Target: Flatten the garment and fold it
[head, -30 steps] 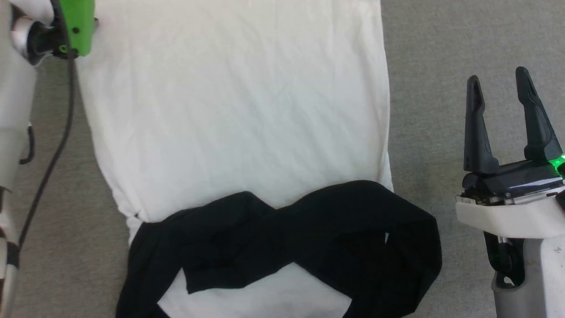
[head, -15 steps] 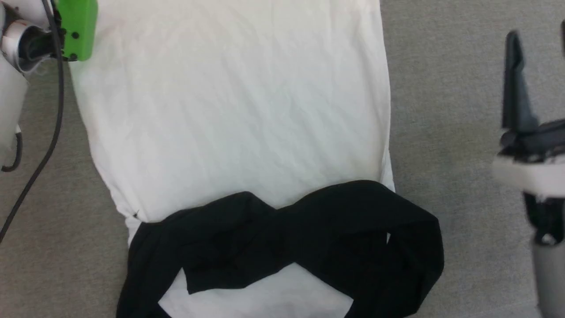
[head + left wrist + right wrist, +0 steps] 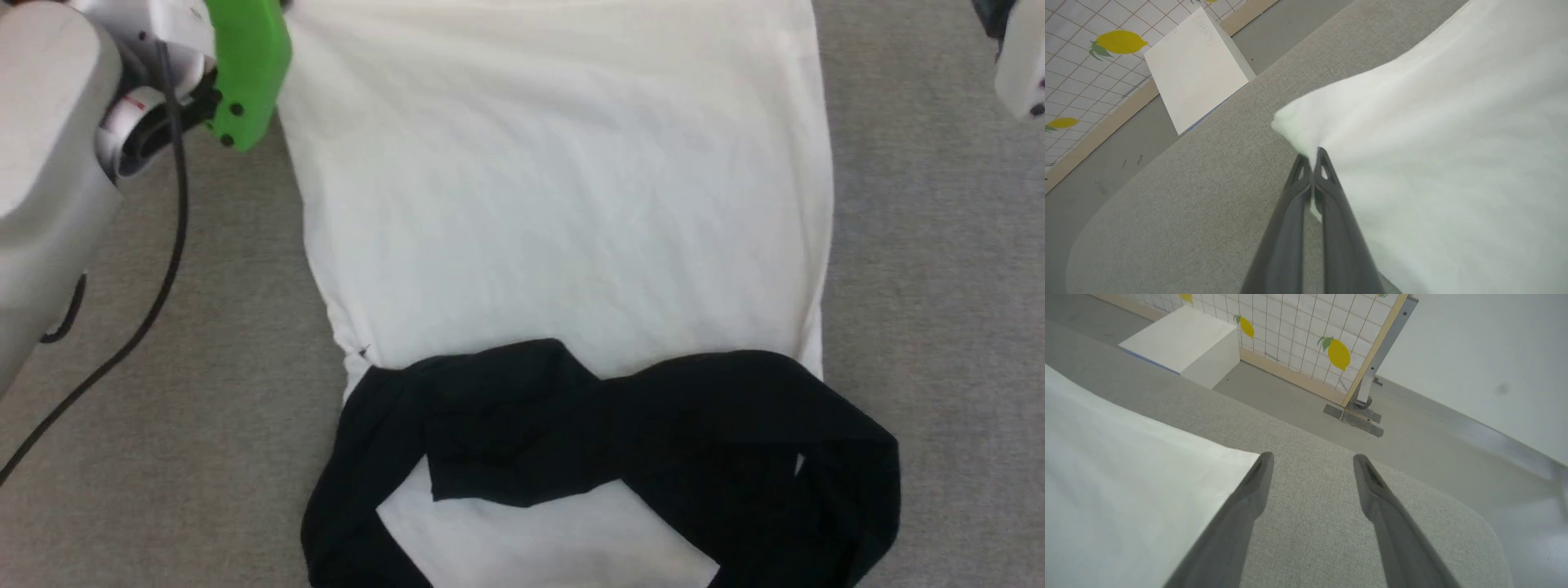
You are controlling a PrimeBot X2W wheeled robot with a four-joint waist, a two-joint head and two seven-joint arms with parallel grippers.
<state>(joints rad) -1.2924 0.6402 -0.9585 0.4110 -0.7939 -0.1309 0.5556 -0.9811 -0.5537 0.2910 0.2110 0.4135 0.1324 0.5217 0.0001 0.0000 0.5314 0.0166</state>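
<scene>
Left end effector [image 3: 1312, 157] tight on a garment [image 3: 1433, 163] corner; right end effector [image 3: 1310, 465] wide, empty.

Garment [image 3: 555, 204]: spread on the counter [image 3: 939, 327].
Sleeves [image 3: 620, 433]: laid crosswise on the garment's near end.
Left hand [image 3: 1312, 157]: placed at the garment's far left corner.
Right hand [image 3: 1310, 461]: placed beside the garment's far right corner.

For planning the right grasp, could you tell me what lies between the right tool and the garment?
Nothing; in the right wrist view one finger of the right tool overlaps the garment corner.
</scene>
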